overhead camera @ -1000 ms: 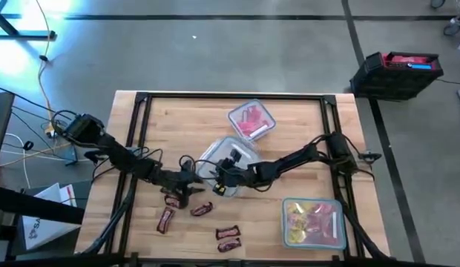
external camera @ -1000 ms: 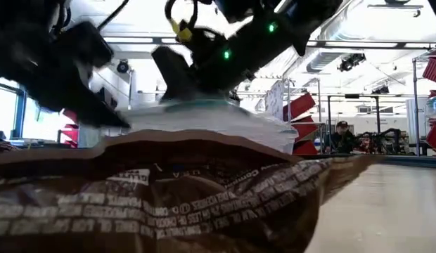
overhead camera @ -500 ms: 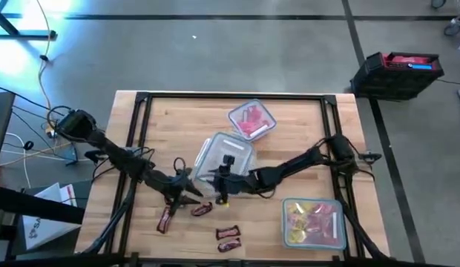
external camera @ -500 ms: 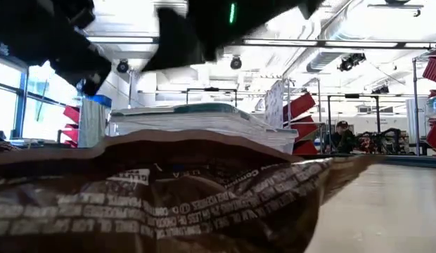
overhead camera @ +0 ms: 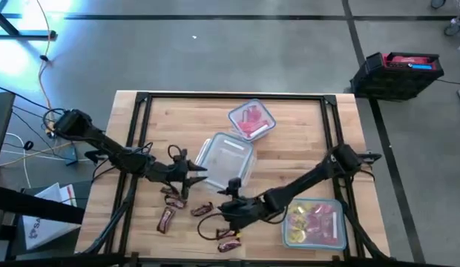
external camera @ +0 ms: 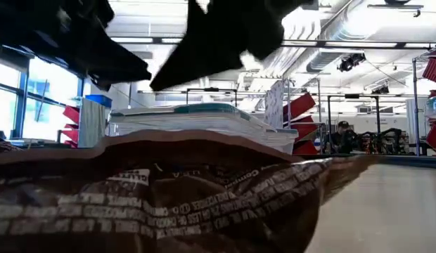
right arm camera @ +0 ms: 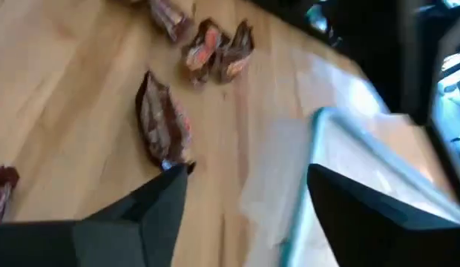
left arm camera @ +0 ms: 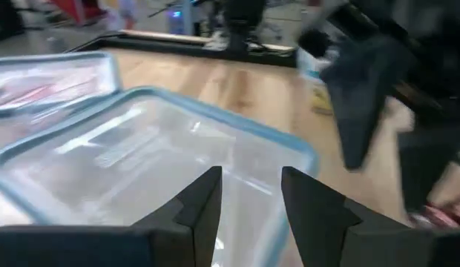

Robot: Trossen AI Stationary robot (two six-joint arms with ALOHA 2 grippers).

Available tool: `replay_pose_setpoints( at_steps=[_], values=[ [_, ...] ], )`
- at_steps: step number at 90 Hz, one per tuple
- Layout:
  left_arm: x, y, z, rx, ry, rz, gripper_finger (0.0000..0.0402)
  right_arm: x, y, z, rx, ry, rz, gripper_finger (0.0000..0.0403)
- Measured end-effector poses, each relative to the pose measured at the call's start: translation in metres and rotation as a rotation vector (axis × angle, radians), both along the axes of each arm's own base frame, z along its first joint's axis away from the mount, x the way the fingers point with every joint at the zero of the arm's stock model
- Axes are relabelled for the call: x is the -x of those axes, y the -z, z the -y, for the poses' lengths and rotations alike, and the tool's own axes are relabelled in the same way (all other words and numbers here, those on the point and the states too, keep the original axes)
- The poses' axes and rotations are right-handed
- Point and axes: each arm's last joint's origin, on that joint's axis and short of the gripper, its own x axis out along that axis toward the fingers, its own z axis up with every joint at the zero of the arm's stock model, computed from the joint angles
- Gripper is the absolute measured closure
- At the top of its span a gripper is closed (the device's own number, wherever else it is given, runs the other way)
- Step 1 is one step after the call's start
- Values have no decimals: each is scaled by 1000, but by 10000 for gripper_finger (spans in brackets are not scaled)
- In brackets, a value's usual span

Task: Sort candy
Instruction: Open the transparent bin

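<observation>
Dark brown mini bars of candy lie loose near the table's front: a pair, one (overhead camera: 165, 219), one (overhead camera: 202, 210), and another pair (overhead camera: 228, 239). An empty clear container (overhead camera: 226, 156) stands mid-table. My left gripper (overhead camera: 199, 176) hovers open at its left edge, with the blue-rimmed container (left arm camera: 141, 156) just ahead of the fingers. My right gripper (overhead camera: 222, 211) is open over the table between the bars. Its wrist view shows a brown bar (right arm camera: 162, 122) ahead of the fingers and three more (right arm camera: 215, 46) beyond. One bar (external camera: 169, 190) fills the low view.
A clear container of red packets (overhead camera: 252, 119) stands at the far middle. Another with yellow and pink candy (overhead camera: 313, 221) stands at the near right, close beside my right arm. A dark crate (overhead camera: 397, 73) sits on the floor beyond the table's far right corner.
My right gripper has left the empty container's near-left corner and gone toward the table's near edge, over the brown bars. My left gripper has risen from the bars and gone toward the far edge, up to the container's left side.
</observation>
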Motion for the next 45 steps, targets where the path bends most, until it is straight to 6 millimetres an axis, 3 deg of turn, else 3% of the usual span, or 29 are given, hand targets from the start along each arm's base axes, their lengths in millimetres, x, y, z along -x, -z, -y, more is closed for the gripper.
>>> replay_pose_setpoints(
  at_steps=[23, 45],
  values=[
    [-6, 8, -12, -8, -68, -37, 275, -6, 28, 6, 287, 79, -28, 124],
    [-9, 18, -13, -22, -79, -80, 275, -20, 48, 18, 271, 129, 15, 124]
  ],
)
